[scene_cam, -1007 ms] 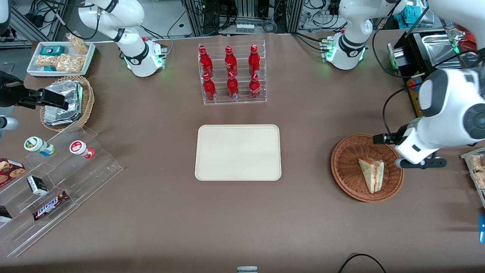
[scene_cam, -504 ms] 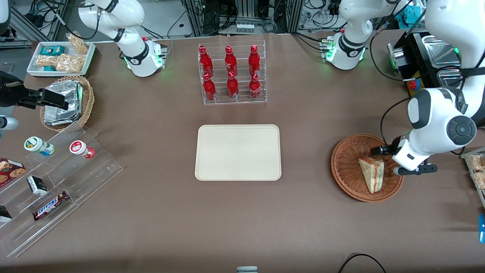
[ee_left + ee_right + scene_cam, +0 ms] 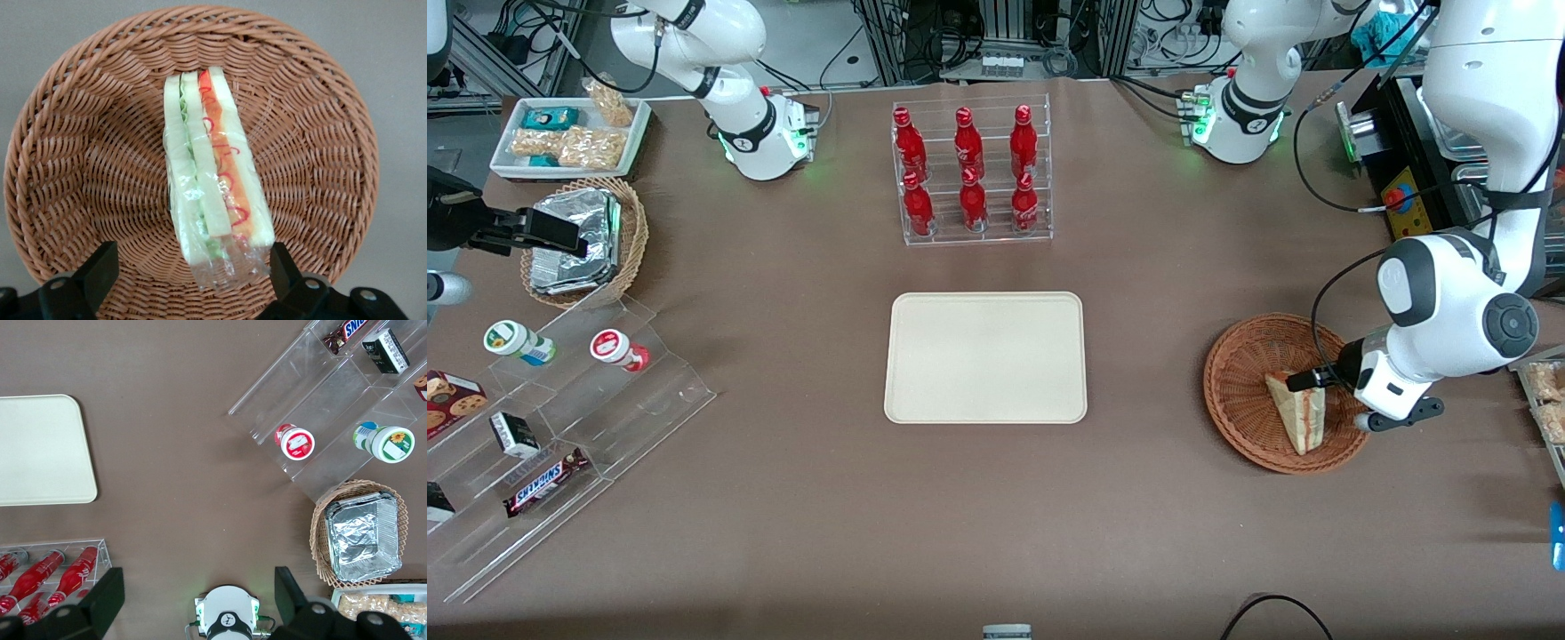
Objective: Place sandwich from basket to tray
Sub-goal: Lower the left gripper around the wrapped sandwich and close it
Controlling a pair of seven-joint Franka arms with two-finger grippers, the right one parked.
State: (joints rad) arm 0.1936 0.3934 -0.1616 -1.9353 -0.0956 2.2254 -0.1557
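Note:
The sandwich (image 3: 1296, 411), a plastic-wrapped white-bread wedge with a red-pink stripe, lies in the reddish-brown wicker basket (image 3: 1227, 391) toward the working arm's end of the table. My gripper (image 3: 1316, 391) hangs low over the basket, at the sandwich's thick end. In the left wrist view the sandwich (image 3: 213, 180) rests across the basket (image 3: 80, 167), and my gripper (image 3: 190, 273) is open, with one black finger on each side of the wrapped end and not touching it. The cream tray (image 3: 985, 357) lies flat at mid-table with nothing on it.
A clear rack of red bottles (image 3: 971, 173) stands farther from the front camera than the tray. Toward the parked arm's end are a stepped acrylic display (image 3: 560, 418), a tan basket of foil packets (image 3: 583, 240) and a white snack tray (image 3: 569, 133).
My arm has swung in and come down. The gripper moved from the basket's rim to just over the sandwich's thick end. The sandwich has not moved.

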